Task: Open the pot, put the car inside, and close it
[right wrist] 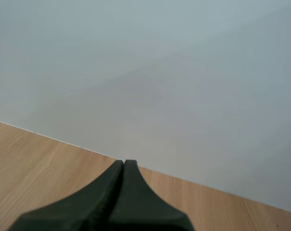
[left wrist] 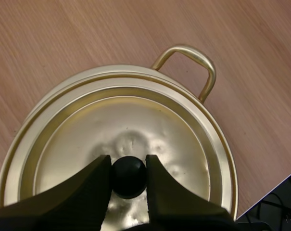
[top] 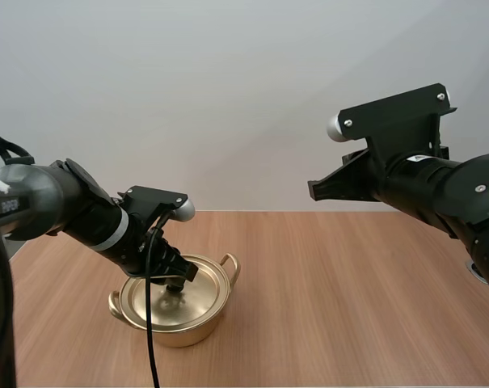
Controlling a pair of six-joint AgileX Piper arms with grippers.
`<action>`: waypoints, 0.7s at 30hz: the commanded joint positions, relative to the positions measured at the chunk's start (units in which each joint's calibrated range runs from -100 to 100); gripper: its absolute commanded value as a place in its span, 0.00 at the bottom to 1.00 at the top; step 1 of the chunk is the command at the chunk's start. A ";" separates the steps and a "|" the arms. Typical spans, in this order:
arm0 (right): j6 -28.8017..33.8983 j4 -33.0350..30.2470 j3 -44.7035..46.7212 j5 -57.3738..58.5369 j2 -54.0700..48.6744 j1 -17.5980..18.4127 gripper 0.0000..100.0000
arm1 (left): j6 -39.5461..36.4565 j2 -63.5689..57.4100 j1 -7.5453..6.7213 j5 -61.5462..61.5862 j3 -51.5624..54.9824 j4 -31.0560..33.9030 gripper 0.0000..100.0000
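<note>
Pinching the black knob [left wrist: 129, 178], your left claw [left wrist: 128, 161] grips the lid [left wrist: 135, 120], which sits shut on the gold pot [top: 178, 330] on the tabletop [top: 349, 299]. Farther off, your right claw [right wrist: 123, 164] hangs up high, closed on nothing.

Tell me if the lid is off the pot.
No, the lid sits on the pot, with the left pincer pinching its black knob.

Wooden table [top: 349, 283] — plain pale wall [top: 228, 81]
</note>
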 commanded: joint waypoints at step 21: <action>-0.05 0.04 0.09 5.15 -0.02 -0.03 0.00 | 5.83 -19.14 0.27 -4.31 -6.15 -15.08 1.00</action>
